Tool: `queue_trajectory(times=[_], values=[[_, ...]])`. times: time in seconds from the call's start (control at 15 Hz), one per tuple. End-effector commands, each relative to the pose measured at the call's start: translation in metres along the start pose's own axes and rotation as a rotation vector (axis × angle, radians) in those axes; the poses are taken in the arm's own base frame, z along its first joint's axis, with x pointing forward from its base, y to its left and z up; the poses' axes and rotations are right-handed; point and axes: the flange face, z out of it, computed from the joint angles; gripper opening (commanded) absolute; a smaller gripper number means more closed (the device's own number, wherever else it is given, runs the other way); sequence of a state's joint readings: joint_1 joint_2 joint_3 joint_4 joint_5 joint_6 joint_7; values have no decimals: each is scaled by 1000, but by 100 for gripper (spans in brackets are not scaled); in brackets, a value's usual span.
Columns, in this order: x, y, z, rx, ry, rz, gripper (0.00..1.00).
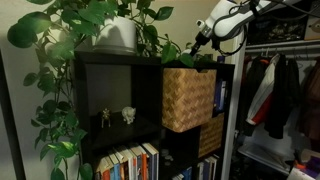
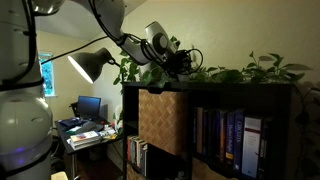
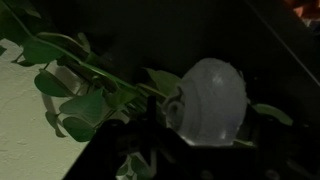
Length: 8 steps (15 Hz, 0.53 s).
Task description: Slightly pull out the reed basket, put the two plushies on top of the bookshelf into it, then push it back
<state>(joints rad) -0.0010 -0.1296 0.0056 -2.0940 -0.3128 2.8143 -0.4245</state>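
The black bookshelf [image 1: 120, 90] shows in both exterior views [image 2: 215, 95]. The tan reed basket [image 1: 188, 98] sits in an upper cubby and sticks out a little from the shelf front; it also shows in an exterior view [image 2: 162, 120]. My gripper [image 1: 201, 46] is low over the shelf top above the basket, among plant leaves [image 2: 186, 60]. The wrist view is dark and shows a pale rounded object [image 3: 210, 100] between leaves just ahead of the jaws. I cannot make out either plushie. The jaws are open.
A white plant pot [image 1: 118, 35] with trailing vines stands on the shelf top. Two pale figurines [image 1: 116, 116] stand in a cubby. A smaller, darker basket [image 1: 210, 136] sits below the reed basket. A clothes rack [image 1: 280, 90] stands beside the shelf. A desk lamp [image 2: 88, 66] is nearby.
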Motion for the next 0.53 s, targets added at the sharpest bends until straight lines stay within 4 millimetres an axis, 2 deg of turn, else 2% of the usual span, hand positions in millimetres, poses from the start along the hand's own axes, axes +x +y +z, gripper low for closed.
queue_trajectory(times=[0.0,0.33,0.47], values=[[1,2,-3,-17,-11,24,46],[-3,1,-23,-78,-36,19,15],[-7,2,-32,-96,-69,23,6]])
